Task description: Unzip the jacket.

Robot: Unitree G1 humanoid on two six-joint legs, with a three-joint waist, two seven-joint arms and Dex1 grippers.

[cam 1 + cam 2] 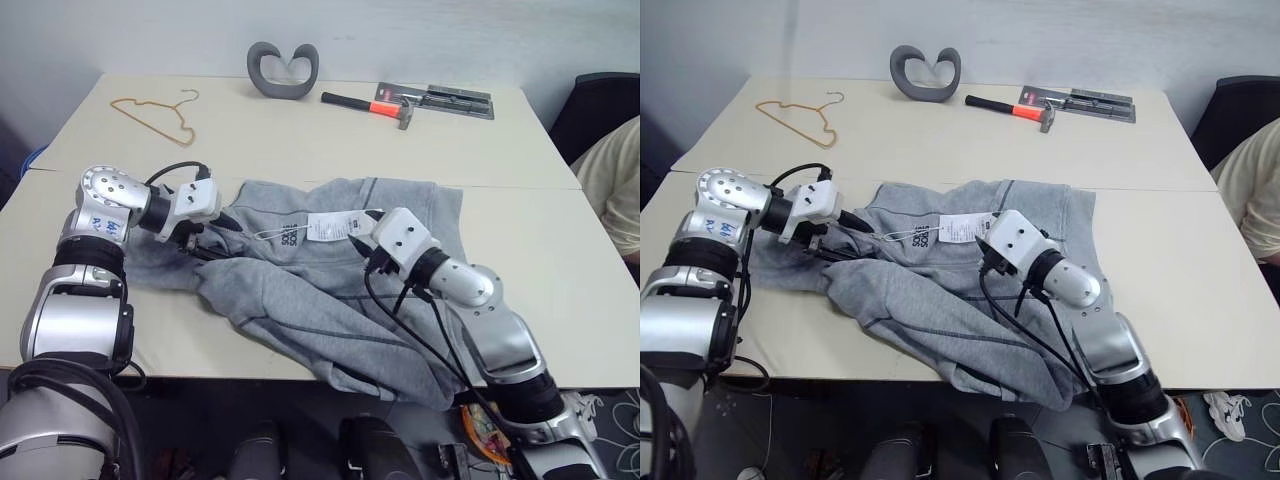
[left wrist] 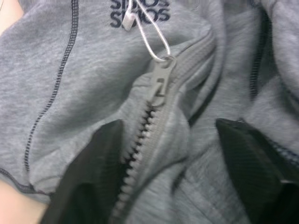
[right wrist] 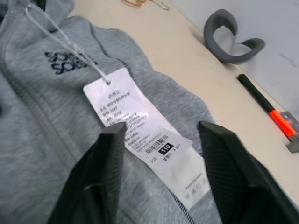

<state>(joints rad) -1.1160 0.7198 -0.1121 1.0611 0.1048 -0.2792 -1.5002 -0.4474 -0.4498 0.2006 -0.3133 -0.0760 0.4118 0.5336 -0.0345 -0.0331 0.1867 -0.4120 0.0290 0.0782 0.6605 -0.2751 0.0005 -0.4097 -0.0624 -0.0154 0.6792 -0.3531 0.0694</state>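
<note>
The light-grey fleece jacket (image 1: 330,270) lies crumpled on the near half of the table, with its lower part hanging over the front edge. A white paper tag (image 1: 328,228) lies on its chest by the dark logo (image 1: 290,238). My left gripper (image 1: 208,243) rests on the jacket's left side and is open. In the left wrist view its fingers (image 2: 98,163) stand on either side of the partly parted zipper, just below the slider (image 2: 159,84). My right gripper (image 1: 366,223) is open at the jacket's middle, and its fingers (image 3: 112,158) straddle the paper tag (image 3: 145,130).
On the far half of the table lie a wire hanger (image 1: 160,112), a grey curved object (image 1: 283,70), a hammer (image 1: 375,105) and a packaged tool (image 1: 455,100). A person (image 1: 615,180) sits at the right edge by a dark chair (image 1: 600,105).
</note>
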